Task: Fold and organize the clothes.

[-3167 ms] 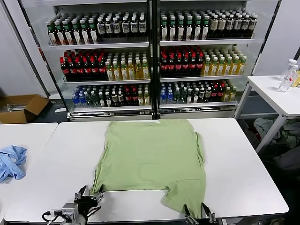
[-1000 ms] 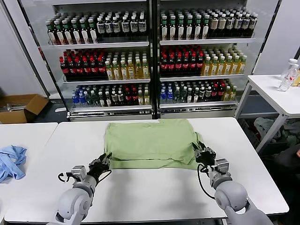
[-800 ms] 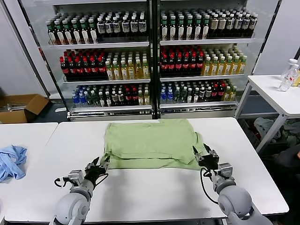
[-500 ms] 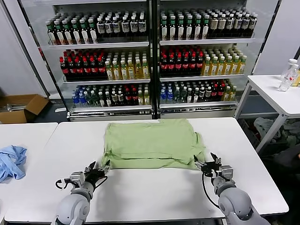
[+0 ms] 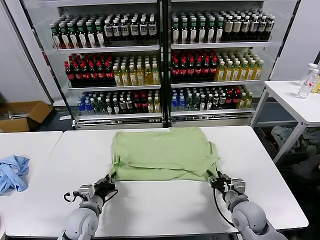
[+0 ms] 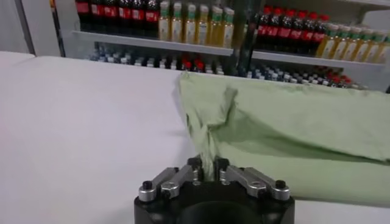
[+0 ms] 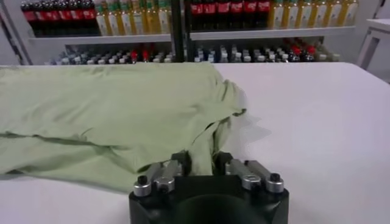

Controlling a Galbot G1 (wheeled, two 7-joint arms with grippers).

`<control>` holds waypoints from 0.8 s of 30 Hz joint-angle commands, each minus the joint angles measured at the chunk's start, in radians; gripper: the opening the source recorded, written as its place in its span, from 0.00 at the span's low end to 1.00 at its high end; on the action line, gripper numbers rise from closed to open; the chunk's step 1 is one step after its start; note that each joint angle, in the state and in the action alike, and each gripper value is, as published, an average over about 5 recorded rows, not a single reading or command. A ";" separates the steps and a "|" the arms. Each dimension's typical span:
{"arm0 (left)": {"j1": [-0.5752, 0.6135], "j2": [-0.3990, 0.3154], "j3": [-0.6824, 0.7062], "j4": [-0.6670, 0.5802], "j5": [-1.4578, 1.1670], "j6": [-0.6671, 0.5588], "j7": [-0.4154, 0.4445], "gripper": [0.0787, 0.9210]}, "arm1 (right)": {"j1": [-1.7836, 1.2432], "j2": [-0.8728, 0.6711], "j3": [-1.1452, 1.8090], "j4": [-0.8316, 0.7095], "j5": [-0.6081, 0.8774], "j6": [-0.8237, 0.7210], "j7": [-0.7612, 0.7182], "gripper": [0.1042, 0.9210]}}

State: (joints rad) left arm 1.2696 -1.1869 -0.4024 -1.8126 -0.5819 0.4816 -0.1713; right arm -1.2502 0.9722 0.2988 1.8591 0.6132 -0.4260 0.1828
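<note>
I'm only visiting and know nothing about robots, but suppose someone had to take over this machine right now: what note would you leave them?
Left gripper: shut on the near left corner of the light sage-green cotton shirt.
Right gripper: shut on the shirt's near right corner.
Shirt lies on the white table, toward its far side, already folded once across into a wide band.
Small light blue garment sits crumpled on the neighbouring table to the left, untouched.
Left to do: probably another fold with both held corners, then tidy the shirt.

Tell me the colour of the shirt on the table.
Plain light sage green; the shirt shows best in the head view.
</note>
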 commanded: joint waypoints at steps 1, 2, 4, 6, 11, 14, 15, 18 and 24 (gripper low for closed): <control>0.228 -0.002 -0.056 -0.210 -0.036 -0.002 0.008 0.02 | -0.212 -0.055 0.100 0.137 -0.009 0.083 -0.026 0.06; 0.267 -0.003 -0.067 -0.250 -0.033 -0.004 0.007 0.02 | -0.271 -0.058 0.138 0.175 -0.016 0.088 -0.028 0.05; 0.359 -0.009 -0.090 -0.337 -0.017 -0.009 0.004 0.02 | -0.414 -0.056 0.230 0.262 -0.044 0.102 -0.037 0.03; 0.454 -0.016 -0.106 -0.417 0.012 -0.014 0.000 0.02 | -0.556 -0.039 0.305 0.334 -0.092 0.116 -0.051 0.03; 0.696 -0.042 -0.126 -0.588 0.130 -0.038 -0.007 0.03 | -0.781 0.013 0.381 0.447 -0.280 0.122 -0.099 0.05; 0.752 -0.054 -0.139 -0.649 0.184 -0.045 -0.014 0.11 | -0.795 0.035 0.386 0.489 -0.324 0.146 -0.101 0.13; 0.758 -0.054 -0.144 -0.667 0.194 -0.045 -0.017 0.14 | -0.782 0.039 0.390 0.504 -0.316 0.155 -0.088 0.16; 0.726 -0.034 -0.184 -0.704 0.193 -0.040 -0.024 0.24 | -0.692 0.028 0.413 0.548 -0.242 0.150 -0.033 0.26; 0.386 0.076 -0.219 -0.547 0.082 -0.026 -0.039 0.45 | -0.235 -0.072 0.326 0.412 0.018 0.032 0.078 0.48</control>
State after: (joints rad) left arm 1.8232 -1.2056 -0.5541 -2.3441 -0.4700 0.4582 -0.1951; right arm -1.7330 0.9508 0.6226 2.2728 0.4979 -0.3408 0.1859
